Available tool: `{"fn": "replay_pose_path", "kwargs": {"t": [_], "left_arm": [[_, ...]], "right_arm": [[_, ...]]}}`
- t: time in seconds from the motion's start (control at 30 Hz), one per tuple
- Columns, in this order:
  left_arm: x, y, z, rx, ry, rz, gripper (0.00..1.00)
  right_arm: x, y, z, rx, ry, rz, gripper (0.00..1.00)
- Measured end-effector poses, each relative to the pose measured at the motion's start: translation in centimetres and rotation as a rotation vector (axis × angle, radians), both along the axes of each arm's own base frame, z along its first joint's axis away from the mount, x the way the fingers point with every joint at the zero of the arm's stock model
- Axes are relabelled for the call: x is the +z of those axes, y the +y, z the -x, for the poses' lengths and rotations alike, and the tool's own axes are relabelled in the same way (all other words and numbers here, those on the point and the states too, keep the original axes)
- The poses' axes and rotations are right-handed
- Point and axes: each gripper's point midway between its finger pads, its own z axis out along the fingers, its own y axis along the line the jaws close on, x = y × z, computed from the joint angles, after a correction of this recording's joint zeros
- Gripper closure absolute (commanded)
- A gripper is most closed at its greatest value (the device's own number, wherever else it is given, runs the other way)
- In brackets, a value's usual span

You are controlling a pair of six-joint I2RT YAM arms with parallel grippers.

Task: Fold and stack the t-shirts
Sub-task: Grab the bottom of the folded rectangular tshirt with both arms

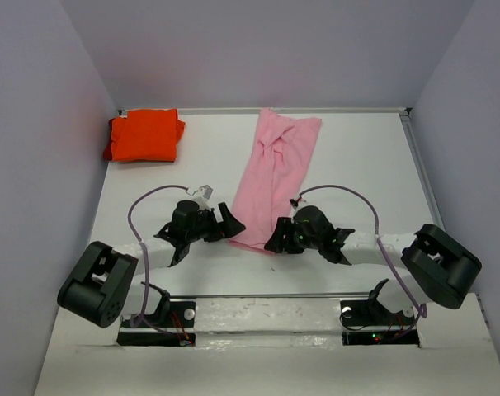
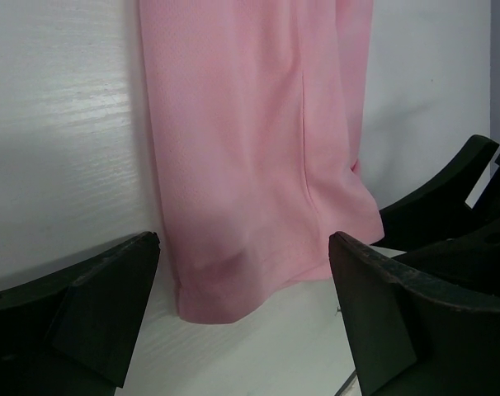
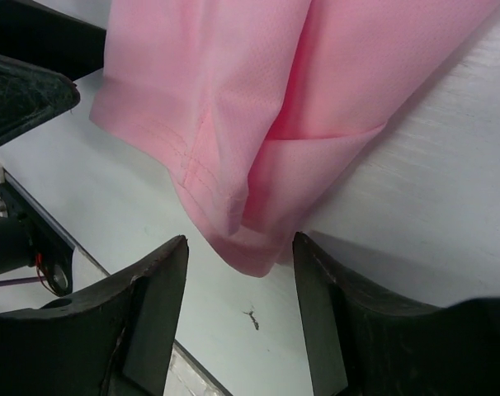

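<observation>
Pink t-shirt (image 1: pixel 276 177) lies in a long strip, centre of table (image 1: pixel 357 165); orange t-shirt (image 1: pixel 144 135) folded far left | left gripper (image 2: pixel 243 313) gapes, right gripper (image 3: pixel 240 322) unclosed around near hem | risk: pinching one layer could undo the fold

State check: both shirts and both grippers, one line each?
pink t-shirt: folded lengthwise into a long strip, flat on the table, not held.
orange t-shirt: folded into a compact rectangle in the far left corner, nothing touching it.
left gripper: open, facing the strip's near hem, not gripping cloth.
right gripper: open, jaws either side of the near hem corner, not clamped.
</observation>
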Motion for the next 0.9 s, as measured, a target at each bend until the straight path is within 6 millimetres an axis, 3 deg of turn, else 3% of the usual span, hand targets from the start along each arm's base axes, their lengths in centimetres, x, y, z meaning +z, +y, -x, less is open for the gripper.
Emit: {"fn": "replay_pose_path", "kwargs": {"t": [0.17,0.63,0.8,0.9], "left_arm": [[0.0,-0.4,-0.3,-0.01,-0.013,0.015,0.01],[0.1,-1.3,-0.7,-0.043,-0.035,0.052,0.01],[-0.3,-1.4,-0.5,-0.053,-0.023,0.053,0.25],[-0.8,-1.6,-0.1,-0.062,0.005,0.06,0.33]], "right_arm": [[-0.8,-0.4,0.1,-0.013,0.014,0.027,0.4],[-0.7,0.7,-0.7,-0.009,-0.004,-0.016,0.41],[-0.7,0.7,-0.6,-0.009,-0.004,-0.015,0.41],[-0.7,0.7,-0.6,-0.009,-0.003,-0.015,0.41]]}}
